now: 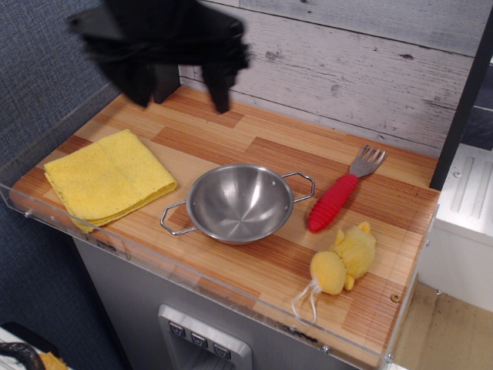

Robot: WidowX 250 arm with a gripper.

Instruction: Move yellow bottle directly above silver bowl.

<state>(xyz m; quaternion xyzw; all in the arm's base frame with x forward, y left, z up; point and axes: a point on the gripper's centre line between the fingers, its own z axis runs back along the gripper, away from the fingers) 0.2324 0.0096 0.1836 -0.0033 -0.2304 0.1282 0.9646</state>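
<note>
1. Nearest the front edge, the yellow bottle [344,262] lies on the wooden counter [254,270] at the right, its white cord trailing toward the rim — nothing is touching it.
2. Just behind it sits a fork [343,189] with a red handle, tines pointing away.
3. Mid-counter, the silver bowl [239,203] stands empty, well apart from the bottle; a folded yellow cloth [106,177] lies off to its left.
4. Far back at top left hangs the gripper [182,81], blurred — its two dark fingers [218,85] look spread, with nothing between them.
5. My read: nothing done yet. Reaching, grasping, lifting and carrying the bottle beyond the bowl all remain.
</note>
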